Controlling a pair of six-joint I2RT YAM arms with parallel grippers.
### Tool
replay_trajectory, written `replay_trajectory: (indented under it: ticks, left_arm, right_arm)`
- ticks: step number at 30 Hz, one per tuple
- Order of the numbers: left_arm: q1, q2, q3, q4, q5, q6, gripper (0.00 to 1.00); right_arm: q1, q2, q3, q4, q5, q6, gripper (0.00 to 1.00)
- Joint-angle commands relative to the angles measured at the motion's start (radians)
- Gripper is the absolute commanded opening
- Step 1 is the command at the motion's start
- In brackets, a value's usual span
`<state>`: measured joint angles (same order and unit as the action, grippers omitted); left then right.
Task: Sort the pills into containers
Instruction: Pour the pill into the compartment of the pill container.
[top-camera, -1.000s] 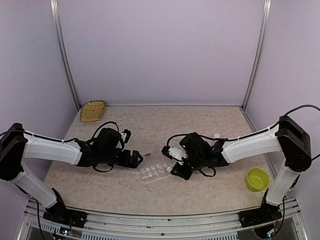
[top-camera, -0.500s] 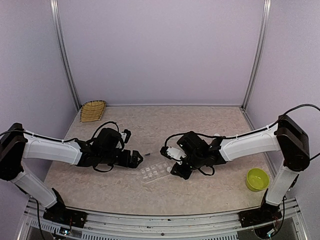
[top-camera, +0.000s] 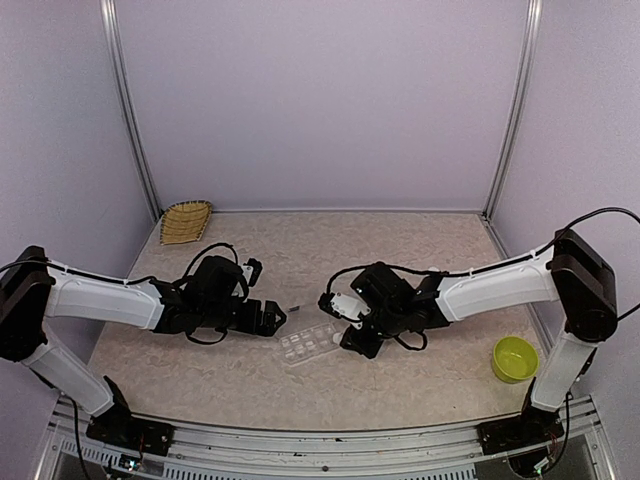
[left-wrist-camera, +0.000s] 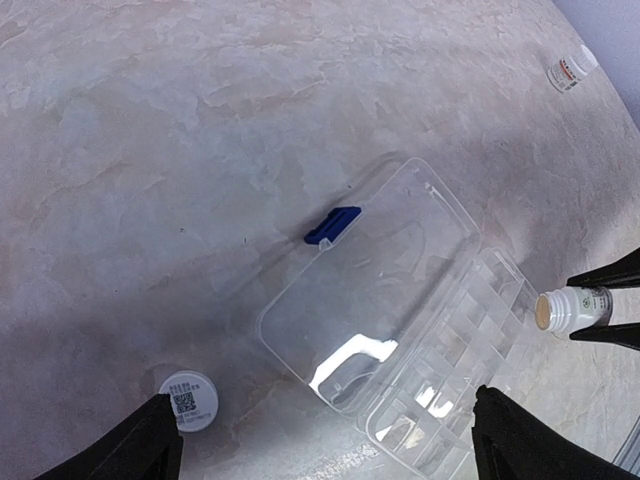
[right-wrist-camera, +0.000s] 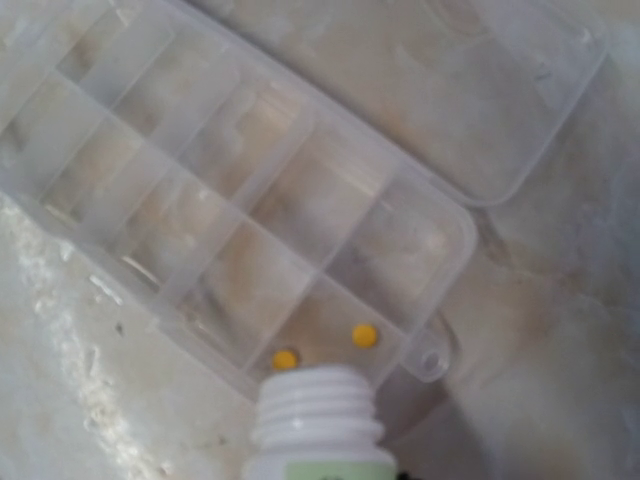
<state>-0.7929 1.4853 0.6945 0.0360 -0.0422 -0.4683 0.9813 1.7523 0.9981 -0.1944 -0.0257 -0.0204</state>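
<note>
The clear organizer box (top-camera: 306, 345) lies open between the arms, its lid flat on the table with a blue latch (left-wrist-camera: 332, 225). Its cells show in the left wrist view (left-wrist-camera: 455, 385) and the right wrist view (right-wrist-camera: 200, 190). Two orange-yellow pills (right-wrist-camera: 365, 335) (right-wrist-camera: 286, 358) lie in the corner cell. My right gripper (top-camera: 357, 341) is shut on an uncapped white bottle (right-wrist-camera: 318, 415), tilted with its mouth just over that cell; the bottle also shows in the left wrist view (left-wrist-camera: 568, 308). My left gripper (left-wrist-camera: 325, 455) is open and empty, just left of the box (top-camera: 272, 318).
A white bottle cap (left-wrist-camera: 187, 400) lies on the table near my left finger. A second white bottle (left-wrist-camera: 572, 70) stands farther back (top-camera: 433, 271). A yellow-green bowl (top-camera: 514, 358) sits at the front right. A woven basket (top-camera: 186, 221) sits at the back left.
My right gripper with the bottle has stayed at the box's end. The left arm has not moved.
</note>
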Motion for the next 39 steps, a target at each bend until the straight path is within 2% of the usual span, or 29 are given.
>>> replay_trajectory:
  ticks: [1,20,39]
  left_arm:
    - [-0.006,-0.017,0.001,0.016,-0.005,-0.007,0.99]
    - [-0.008,-0.015,-0.01,0.029,-0.003,-0.013,0.99]
    - [-0.008,-0.023,-0.015,0.025,-0.007,-0.014,0.99]
  right_arm:
    - [0.011,0.026,0.031,-0.073,0.018,-0.014,0.09]
    - [0.013,0.039,0.067,-0.135,0.026,-0.026,0.09]
    - [0.014,-0.024,-0.076,0.095,0.03,-0.014,0.07]
